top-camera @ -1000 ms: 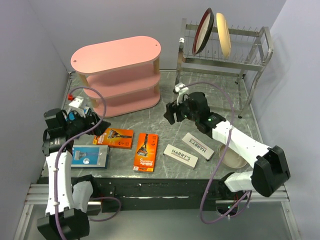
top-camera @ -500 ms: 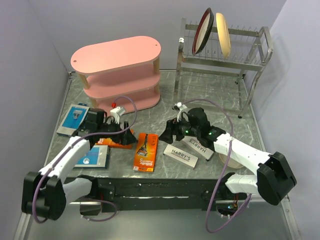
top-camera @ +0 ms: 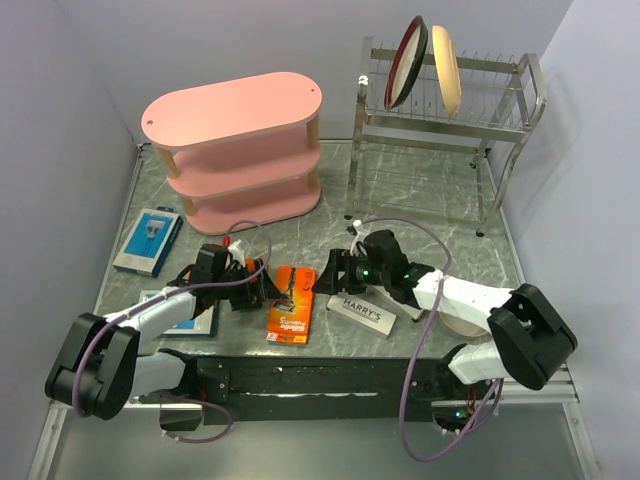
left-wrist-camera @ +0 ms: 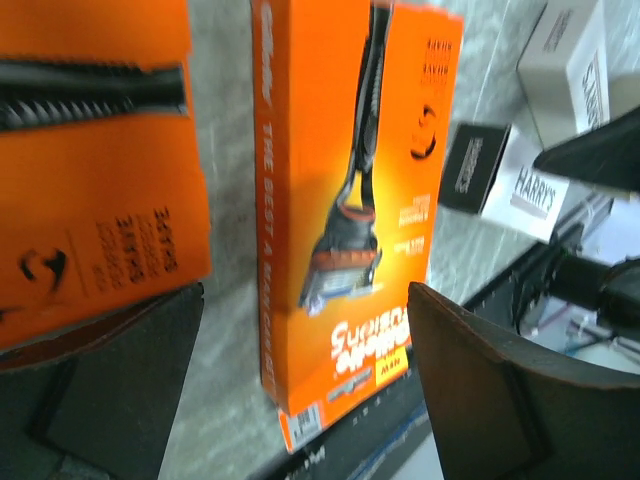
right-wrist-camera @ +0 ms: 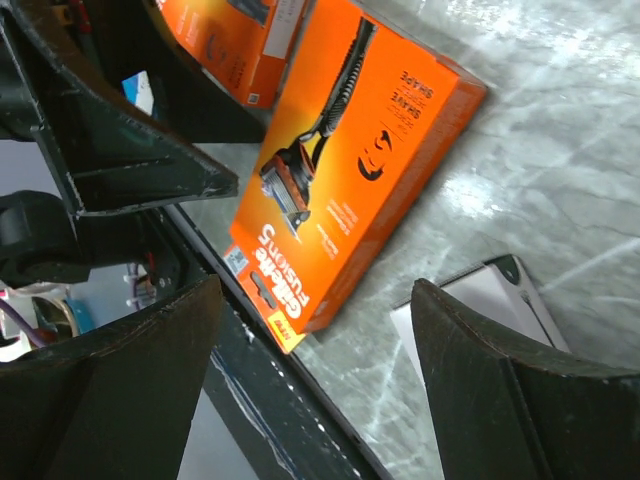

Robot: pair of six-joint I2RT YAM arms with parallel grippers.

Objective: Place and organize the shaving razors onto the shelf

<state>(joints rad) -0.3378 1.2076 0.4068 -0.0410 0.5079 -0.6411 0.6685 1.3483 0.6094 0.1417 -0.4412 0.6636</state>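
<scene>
Lying flat and face up on the grey marbled table (top-camera: 430, 200), close to its near edge: one orange card (top-camera: 290, 303), set right between the left gripper (top-camera: 262, 287) and the right gripper (top-camera: 328, 274) and touched by neither. Spread wide on both sides, clasping nothing; shows from each wrist as two dark fingers framing that same pack with bare gaps either side. Looks light, stiff and shallow, a glossy cardboard pack with a low side wall, probably slick and likely to skate over the smooth stone if nudged from one side only. Best taken across the narrow width, on the two long edges near the middle, to keep from swinging or tipping once lifted. Offers little height to bite on while flat, so calls for a low, square approach with the fingertips almost down on the stone. Seems sturdy enough for a firm pinch, though probably dents at the corners. Elsewhere: a second orange card (left-wrist-camera: 90, 160) just beside, mostly under the left arm; HARRY'S boxes (top-camera: 362, 312) next to the right arm; blue-and-white cards (top-camera: 148, 240) toward the left. None seen on the pink shelf (top-camera: 235, 150), well apart at the back left.
</scene>
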